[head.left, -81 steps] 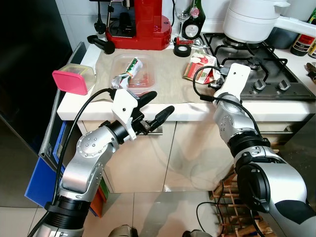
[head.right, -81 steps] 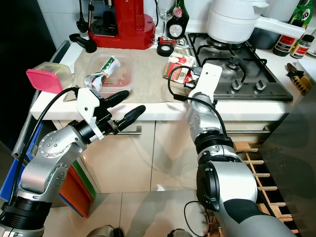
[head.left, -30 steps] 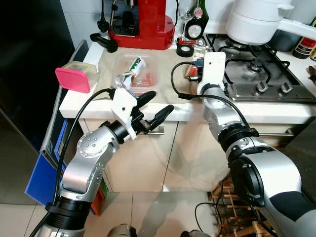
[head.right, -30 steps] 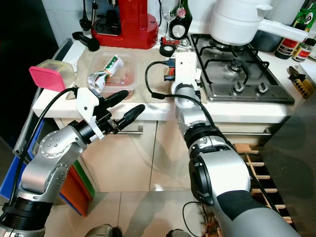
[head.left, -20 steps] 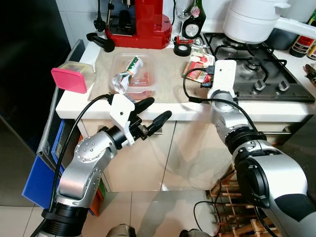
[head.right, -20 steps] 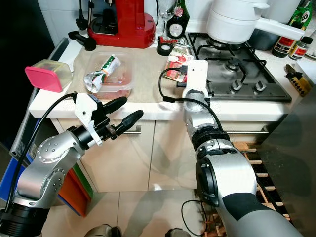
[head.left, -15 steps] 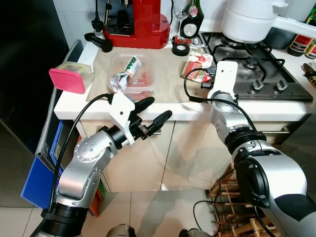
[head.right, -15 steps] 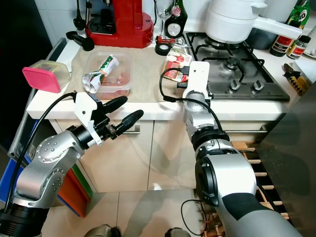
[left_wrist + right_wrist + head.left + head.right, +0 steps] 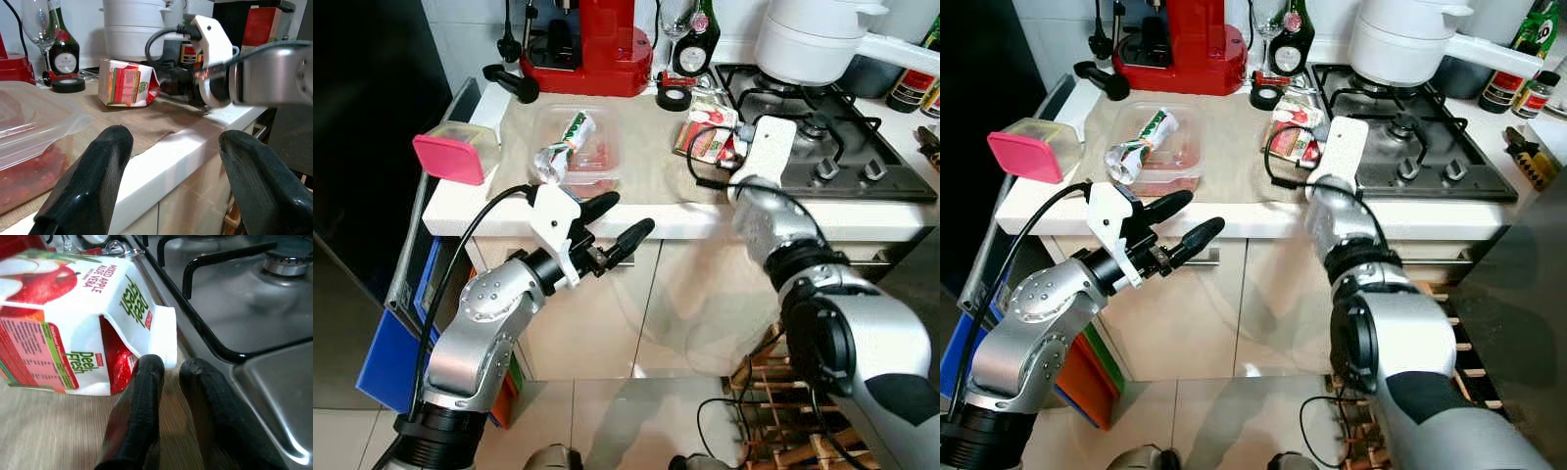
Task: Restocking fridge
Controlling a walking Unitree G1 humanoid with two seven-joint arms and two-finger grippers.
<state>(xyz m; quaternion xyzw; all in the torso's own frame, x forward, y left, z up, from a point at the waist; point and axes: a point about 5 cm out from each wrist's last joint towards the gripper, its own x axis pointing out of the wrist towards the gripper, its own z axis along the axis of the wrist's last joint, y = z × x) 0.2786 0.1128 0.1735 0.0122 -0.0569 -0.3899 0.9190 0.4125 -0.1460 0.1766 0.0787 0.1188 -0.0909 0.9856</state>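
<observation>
The right gripper [image 9: 168,369], its two black fingers nearly together and clamped on nothing, hovers just above the beige cloth mat [image 9: 651,157] with its tips just short of the gabled end of the red-and-white apple juice carton [image 9: 78,318], which lies on its side beside the steel gas hob [image 9: 1420,147]. The left gripper [image 9: 617,220], fingers spread and empty, hovers before the white counter edge [image 9: 636,220]. Judged risk: narrowed fingers would shove the carton rather than straddle it, and a pinch on the soft gable could crumple it or slip off.
</observation>
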